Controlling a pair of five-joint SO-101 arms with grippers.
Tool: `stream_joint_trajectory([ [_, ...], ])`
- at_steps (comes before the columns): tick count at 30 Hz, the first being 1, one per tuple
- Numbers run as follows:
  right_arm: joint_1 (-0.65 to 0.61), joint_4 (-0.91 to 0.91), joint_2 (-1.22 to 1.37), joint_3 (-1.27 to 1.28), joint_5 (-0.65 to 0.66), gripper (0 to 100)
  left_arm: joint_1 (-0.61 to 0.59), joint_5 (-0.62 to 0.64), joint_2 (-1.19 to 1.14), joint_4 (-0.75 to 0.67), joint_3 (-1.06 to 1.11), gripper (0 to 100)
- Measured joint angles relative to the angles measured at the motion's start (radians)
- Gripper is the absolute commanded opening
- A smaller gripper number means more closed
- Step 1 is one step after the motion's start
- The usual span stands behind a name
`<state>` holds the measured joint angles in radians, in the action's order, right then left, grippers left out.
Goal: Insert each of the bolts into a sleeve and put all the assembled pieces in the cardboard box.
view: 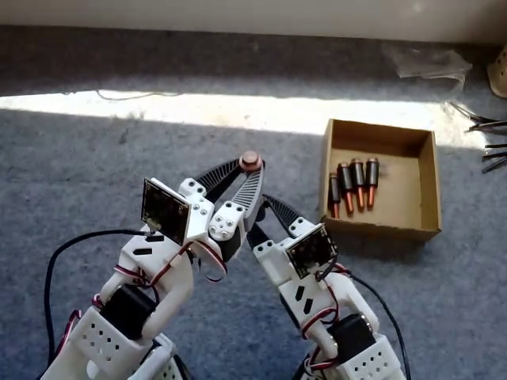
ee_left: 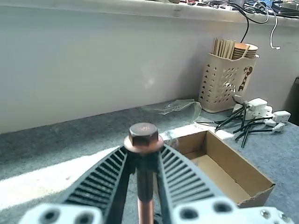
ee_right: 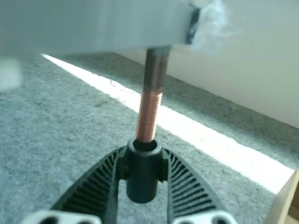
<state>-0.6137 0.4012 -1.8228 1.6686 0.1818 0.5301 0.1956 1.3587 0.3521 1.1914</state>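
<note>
My left gripper (ee_left: 143, 156) is shut on a copper bolt (ee_left: 144, 140), its hex head up and its shank hanging straight down. In the high view the bolt (view: 250, 161) is held over the carpet just left of the box. Beneath it my right gripper (ee_right: 141, 163) is shut on a black sleeve (ee_right: 141, 175), held upright. The bolt's threaded tip (ee_right: 148, 116) enters the sleeve's mouth. The cardboard box (view: 424, 178) stands to the right and holds several assembled pieces (view: 353, 185) side by side.
Grey carpet covers the table, with a bright sunlit strip (view: 158, 107) across the back. A clear plastic bag (view: 420, 59) lies behind the box. Black cable ties (view: 487, 142) and a beige holder (ee_left: 226, 79) sit at the far right by the wall.
</note>
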Motion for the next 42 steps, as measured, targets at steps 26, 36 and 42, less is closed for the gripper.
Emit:
stream_joint_trajectory([
  [26,0.000,0.000,0.000,0.000,0.000,0.4,0.017,0.000,0.000,0.000,0.011,0],
  [36,0.000,0.000,0.000,0.000,0.000,0.4,0.012,0.002,0.000,0.000,0.058,0],
  [42,0.000,0.000,0.002,0.000,0.000,0.4,0.014,0.002,0.009,-0.002,0.118,0],
])
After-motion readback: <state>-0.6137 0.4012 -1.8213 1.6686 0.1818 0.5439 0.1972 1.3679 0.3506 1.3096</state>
